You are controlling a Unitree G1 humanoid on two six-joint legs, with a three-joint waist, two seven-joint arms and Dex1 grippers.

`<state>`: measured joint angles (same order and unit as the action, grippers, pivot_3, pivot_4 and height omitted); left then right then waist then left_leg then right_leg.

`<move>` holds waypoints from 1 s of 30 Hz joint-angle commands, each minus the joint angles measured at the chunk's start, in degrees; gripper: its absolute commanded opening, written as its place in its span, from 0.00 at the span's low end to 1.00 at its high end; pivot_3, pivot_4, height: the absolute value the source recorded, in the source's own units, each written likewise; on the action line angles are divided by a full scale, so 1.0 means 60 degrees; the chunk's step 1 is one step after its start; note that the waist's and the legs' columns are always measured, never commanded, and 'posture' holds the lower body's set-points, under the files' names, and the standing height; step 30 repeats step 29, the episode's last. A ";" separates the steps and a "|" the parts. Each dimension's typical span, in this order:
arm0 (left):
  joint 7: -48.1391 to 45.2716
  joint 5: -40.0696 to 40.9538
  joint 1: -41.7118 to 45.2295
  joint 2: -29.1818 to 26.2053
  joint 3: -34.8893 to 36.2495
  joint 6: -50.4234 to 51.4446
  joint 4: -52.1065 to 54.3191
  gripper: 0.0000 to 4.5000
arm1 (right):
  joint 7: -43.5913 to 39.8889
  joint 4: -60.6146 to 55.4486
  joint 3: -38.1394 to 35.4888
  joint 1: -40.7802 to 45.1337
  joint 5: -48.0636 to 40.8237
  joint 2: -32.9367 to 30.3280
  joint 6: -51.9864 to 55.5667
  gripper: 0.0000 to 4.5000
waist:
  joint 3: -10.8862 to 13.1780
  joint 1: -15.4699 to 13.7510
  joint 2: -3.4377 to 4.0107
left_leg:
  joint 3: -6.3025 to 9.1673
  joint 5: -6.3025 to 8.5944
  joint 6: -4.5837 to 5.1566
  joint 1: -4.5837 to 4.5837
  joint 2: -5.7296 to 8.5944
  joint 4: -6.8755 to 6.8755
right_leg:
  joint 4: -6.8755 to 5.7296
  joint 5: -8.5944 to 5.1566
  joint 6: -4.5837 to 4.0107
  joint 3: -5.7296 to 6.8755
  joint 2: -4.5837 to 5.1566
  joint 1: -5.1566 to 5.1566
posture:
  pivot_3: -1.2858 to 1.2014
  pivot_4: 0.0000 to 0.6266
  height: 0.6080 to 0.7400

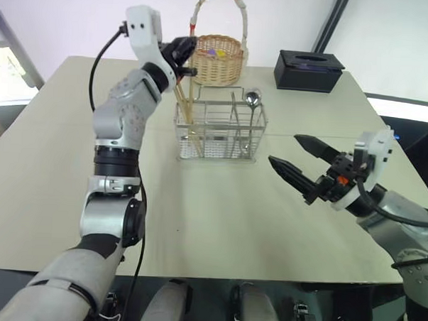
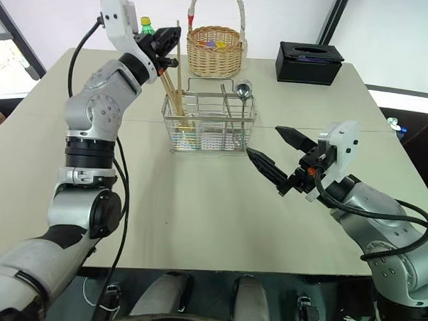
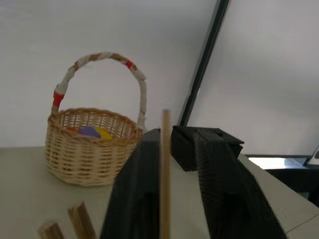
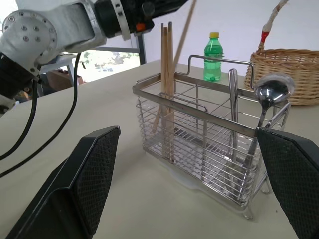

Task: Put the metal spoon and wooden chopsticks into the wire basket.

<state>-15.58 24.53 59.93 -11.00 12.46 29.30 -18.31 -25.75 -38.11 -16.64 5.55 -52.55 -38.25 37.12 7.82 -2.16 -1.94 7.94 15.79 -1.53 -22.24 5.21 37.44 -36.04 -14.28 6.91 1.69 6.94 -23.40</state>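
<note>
Above the wire basket [image 1: 219, 129], the left gripper [image 1: 183, 54] loosely straddles one upright chopstick [image 4: 182, 35] entering its left compartment, while the spread, empty right gripper [image 1: 293, 162] waits nearby and the spoon [image 1: 252, 99] stands inside.

Beige table [image 1: 218, 225] against white wall [image 1: 78, 12]

My worktop [image 1: 218, 217], pale beige, near part bare. Wire basket [image 1: 220, 130] stands on it around the middle, a bit far from me. Behind that, round wicker basket [image 1: 216, 55] with tall looped handle, on the far edge. Black box [image 1: 308, 70] on the far right, well apart from the wicker one. Green bottle [image 4: 214, 57] with yellow cap stands a little left of the wicker basket, beyond the wire basket.
</note>
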 commanded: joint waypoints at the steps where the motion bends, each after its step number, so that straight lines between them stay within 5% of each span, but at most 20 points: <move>1: 0.0212 0.0312 0.0013 -0.0028 0.0251 0.0126 0.0888 0.67 | -0.0065 -0.0078 -0.0162 0.0203 -0.0015 -0.0028 -0.0185 1.00 | 0.0000 -0.0001 0.0000 | -0.0001 0.0000 0.0000 0.0000 0.0000 0.0000 | 0.0000 0.0000 0.0000 0.0000 0.0000 0.0000 | 0.52 0.24 0.40; 4: 0.0158 0.0472 -0.0017 -0.0288 0.0364 0.0310 0.1213 0.99 | -0.0261 0.0053 -0.0177 0.0209 0.0208 -0.0165 -0.0253 1.00 | -0.0001 -0.0001 0.0001 | 0.0000 0.0000 0.0000 0.0001 0.0000 0.0000 | -0.0001 0.0000 0.0000 0.0000 0.0000 0.0001 | 0.52 0.24 0.40; 7: -0.0443 0.0652 0.0036 -0.1086 0.0379 0.0760 0.1349 0.99 | -0.0642 0.0484 -0.0334 0.0291 0.0523 -0.0451 -0.0370 1.00 | 0.0001 0.0016 0.0004 | -0.0001 0.0000 0.0000 0.0003 0.0000 0.0000 | -0.0003 0.0000 -0.0001 0.0000 -0.0002 0.0001 | 0.52 0.24 0.40; 18: -0.5784 0.0167 -0.1715 -0.6466 -0.0424 0.0580 0.1765 0.99 | -0.3023 0.2709 -0.1135 0.0396 0.1643 -0.2180 -0.1072 1.00 | 0.0012 0.0179 0.0044 | -0.0005 0.0001 0.0002 0.0008 -0.0002 -0.0014 | 0.0003 -0.0002 -0.0008 -0.0001 0.0001 0.0003 | 0.52 0.24 0.40; 23: -0.6813 0.0316 -0.3277 -0.7497 -0.0023 0.0441 0.2837 0.99 | -0.3759 0.2909 -0.1257 0.0456 0.1627 -0.2627 -0.0948 1.00 | 0.0016 0.0234 0.0055 | 0.0006 0.0003 0.0004 0.0005 -0.0005 -0.0013 | 0.0010 -0.0014 -0.0031 0.0001 0.0023 0.0010 | 0.52 0.24 0.40; 30: -0.6664 0.0513 -0.4307 -0.7542 0.0398 0.0584 0.3901 0.99 | -0.3906 0.3152 -0.0883 0.0967 0.1791 -0.2548 -0.0898 1.00 | 0.0017 0.0240 0.0068 | -0.0001 0.0004 0.0006 0.0006 -0.0016 -0.0018 | 0.0016 -0.0017 -0.0044 -0.0005 0.0033 0.0005 | 0.52 0.24 0.40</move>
